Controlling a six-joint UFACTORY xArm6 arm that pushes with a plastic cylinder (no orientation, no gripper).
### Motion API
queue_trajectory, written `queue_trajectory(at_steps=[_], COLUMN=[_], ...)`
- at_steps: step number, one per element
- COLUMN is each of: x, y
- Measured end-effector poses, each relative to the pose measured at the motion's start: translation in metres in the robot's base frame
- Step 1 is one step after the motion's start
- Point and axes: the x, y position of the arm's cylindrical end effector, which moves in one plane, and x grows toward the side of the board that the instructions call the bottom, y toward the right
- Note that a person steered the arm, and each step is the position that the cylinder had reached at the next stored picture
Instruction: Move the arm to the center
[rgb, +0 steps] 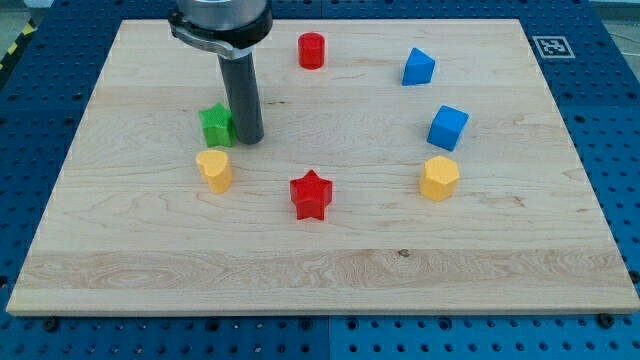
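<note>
My tip (249, 138) rests on the wooden board (320, 270), left of its middle. It touches or nearly touches the right side of the green star block (214, 124). The yellow heart-shaped block (214, 170) lies just below and left of the tip. The red star block (311, 194) sits lower right of the tip, near the board's middle. The red cylinder block (312, 50) is near the view's top.
On the view's right stand a blue triangular block (418, 67), a blue cube (448, 127) and a yellow hexagonal block (440, 178). A fiducial marker (551, 46) sits at the board's top right corner. Blue perforated table surrounds the board.
</note>
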Motion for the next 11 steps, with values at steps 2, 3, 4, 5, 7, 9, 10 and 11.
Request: queue_trajectory(at_steps=[2,3,4,5,7,9,10,11], x=[0.0,0.0,0.0,0.0,-0.001,-0.001,-0.001,-0.001], y=[0.011,0.012,0.029,0.032,0.054,0.081,0.088,0.088])
